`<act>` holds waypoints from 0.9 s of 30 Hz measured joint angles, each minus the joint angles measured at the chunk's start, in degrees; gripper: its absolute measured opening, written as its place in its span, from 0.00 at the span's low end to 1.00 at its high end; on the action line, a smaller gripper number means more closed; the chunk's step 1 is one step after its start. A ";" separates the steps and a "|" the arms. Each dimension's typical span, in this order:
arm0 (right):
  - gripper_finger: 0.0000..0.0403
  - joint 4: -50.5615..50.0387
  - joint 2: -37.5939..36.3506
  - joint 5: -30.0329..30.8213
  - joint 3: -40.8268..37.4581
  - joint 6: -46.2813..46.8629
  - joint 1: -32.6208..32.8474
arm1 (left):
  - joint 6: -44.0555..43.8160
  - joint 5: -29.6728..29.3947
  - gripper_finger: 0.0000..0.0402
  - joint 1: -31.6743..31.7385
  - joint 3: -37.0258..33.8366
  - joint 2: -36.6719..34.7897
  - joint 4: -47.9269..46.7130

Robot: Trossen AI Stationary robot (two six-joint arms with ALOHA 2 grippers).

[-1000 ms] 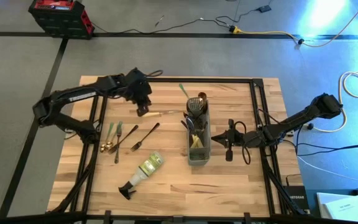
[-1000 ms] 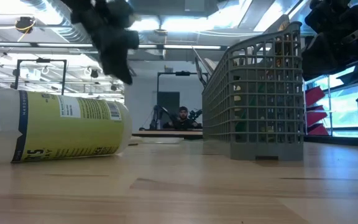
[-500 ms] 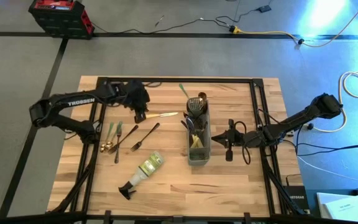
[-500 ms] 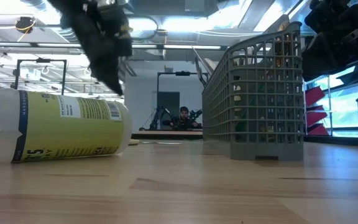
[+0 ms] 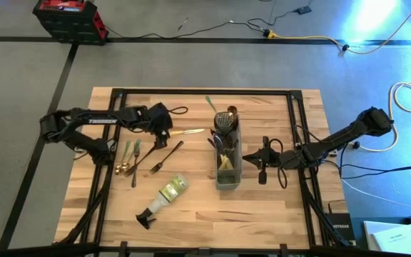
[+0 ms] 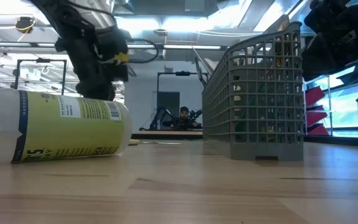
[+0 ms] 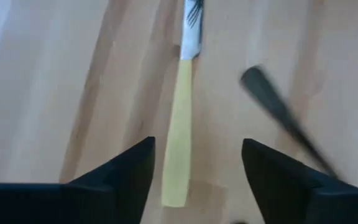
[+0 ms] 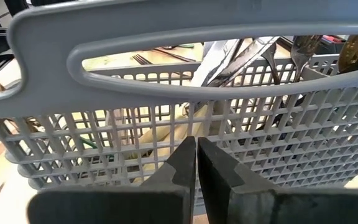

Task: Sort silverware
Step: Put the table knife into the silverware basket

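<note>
- Left arm stretches along the table's left side, elbow out past the table edge, forearm running toward the middle; left gripper [image 5: 161,128] sits low over the wood near the far left quarter.
- Left wrist view: the fingers [image 7: 122,177] stand well apart, nothing between them; a cream-handled knife [image 7: 180,124] lies flat on the board in the gap ahead, not touched. A dark utensil handle [image 7: 281,118] lies slantwise beside it, blurred, kind not clear.
- Cluster of silverware on the board nearer the left edge: two green-handled pieces [image 5: 130,153] side by side, a gold spoon end [image 5: 120,170], two dark forks [image 5: 164,157] slanted. Heads partly too small to tell.
- Spray bottle [image 5: 164,196] lies on its side toward the near edge, black nozzle pointing to the near left; in the low view it hides the table behind it.
- Grey mesh caddy [image 5: 227,157] stands mid-table, holding several pieces upright; one green handle [image 5: 210,103] sticks out past its far end. Contents overlap, count unclear.
- Right arm reaches in from the table's right edge, held level; right gripper [image 5: 261,161] is just beside the caddy's right wall.
- Right wrist view: its fingers [image 8: 180,171] are pressed together, gripping nothing, tips right up against the mesh wall [image 8: 166,124].
</note>
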 joint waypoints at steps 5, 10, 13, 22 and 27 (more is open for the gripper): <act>0.00 -0.03 0.00 -0.02 0.00 0.00 0.00 | 2.06 -4.18 0.65 0.52 -0.04 5.21 2.29; 0.00 -0.05 0.00 -0.02 0.00 -0.02 0.00 | 4.16 -5.90 0.66 0.57 -0.04 7.76 4.86; 0.00 -0.09 0.00 -0.02 0.00 -0.02 0.02 | 5.21 -5.39 0.66 0.80 0.08 9.06 4.54; 0.00 -0.09 0.00 -0.02 0.00 -0.02 0.00 | 3.75 -3.33 0.63 2.36 0.35 11.40 3.06; 0.00 -0.09 0.00 -0.02 0.00 -0.02 0.00 | 3.36 -3.22 0.59 2.41 3.19 11.52 -0.76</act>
